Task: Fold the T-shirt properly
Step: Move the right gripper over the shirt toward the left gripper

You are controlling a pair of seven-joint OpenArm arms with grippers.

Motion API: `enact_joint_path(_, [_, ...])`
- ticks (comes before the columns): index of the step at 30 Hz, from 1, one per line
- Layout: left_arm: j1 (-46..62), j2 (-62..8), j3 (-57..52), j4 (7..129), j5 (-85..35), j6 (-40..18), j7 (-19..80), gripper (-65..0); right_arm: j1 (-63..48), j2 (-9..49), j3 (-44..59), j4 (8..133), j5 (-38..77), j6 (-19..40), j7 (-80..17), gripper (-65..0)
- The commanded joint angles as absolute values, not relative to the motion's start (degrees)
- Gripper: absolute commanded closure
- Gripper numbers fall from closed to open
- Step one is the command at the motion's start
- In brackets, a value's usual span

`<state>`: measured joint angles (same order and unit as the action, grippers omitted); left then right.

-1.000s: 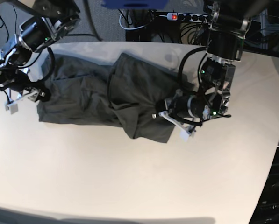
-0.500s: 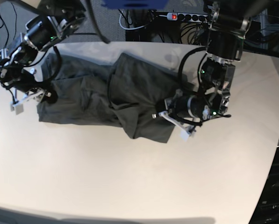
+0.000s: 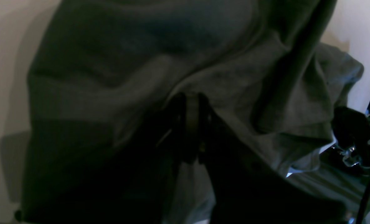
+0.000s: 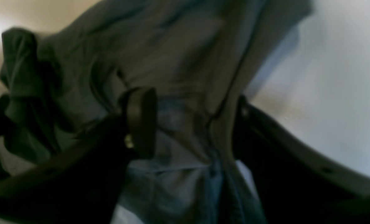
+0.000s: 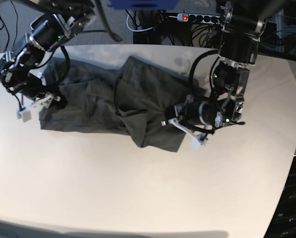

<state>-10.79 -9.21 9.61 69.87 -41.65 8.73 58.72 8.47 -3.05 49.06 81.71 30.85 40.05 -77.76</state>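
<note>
The dark grey T-shirt (image 5: pixel 113 99) lies crumpled across the far half of the white table (image 5: pixel 138 193), with a folded flap reaching toward the front. My left gripper (image 5: pixel 185 131) sits at the shirt's right edge. In the left wrist view this left gripper (image 3: pixel 191 98) is shut on a pinch of the T-shirt (image 3: pixel 147 46). My right gripper (image 5: pixel 36 106) is at the shirt's left edge. The right wrist view is blurred but shows the right gripper (image 4: pixel 191 115) open, with a ridge of the T-shirt (image 4: pixel 178 56) running between its fingers (image 4: pixel 139 121).
A power strip (image 5: pixel 195 18) with a red light and tangled cables lies beyond the table's far edge. A blue object (image 5: pixel 143 4) hangs at the top. The table's curved right edge runs near dark equipment (image 5: pixel 291 208).
The right arm has slid rightward onto the shirt's left edge, and its jaws have narrowed somewhat. The left arm and the shirt have not moved.
</note>
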Motion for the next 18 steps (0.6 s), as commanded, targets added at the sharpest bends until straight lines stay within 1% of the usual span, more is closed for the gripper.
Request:
enact_joint_path(1, [-8.92, -10.33, 9.89, 68.44, -33.01, 12.53, 62.46, -2.3, 8.31, -3.12, 48.57, 81.80, 28.79, 40.00, -80.00, -25.5])
enact_joint_path(8, [-8.92, -10.33, 9.89, 68.44, -33.01, 12.53, 62.46, -2.3, 7.78, -2.95, 48.04, 81.98, 28.79, 40.00, -80.00, -0.9])
enact_joint_path(9, [-8.92, -10.33, 9.89, 68.44, -33.01, 12.53, 62.46, -2.3, 7.78, -2.77, 47.96, 82.07, 28.79, 40.00, -80.00, 0.0])
enact_joint_path(12, [-8.92, -10.33, 9.89, 68.44, -33.01, 12.53, 62.46, -2.3, 7.69, -1.27, 45.85, 82.15, 28.79, 40.00, -80.00, -0.9])
enact_joint_path(18, [-9.01, -10.33, 9.89, 68.44, -33.01, 12.53, 62.46, -2.3, 7.60, -0.31, 43.12, 84.26, 28.79, 40.00, -80.00, -0.9])
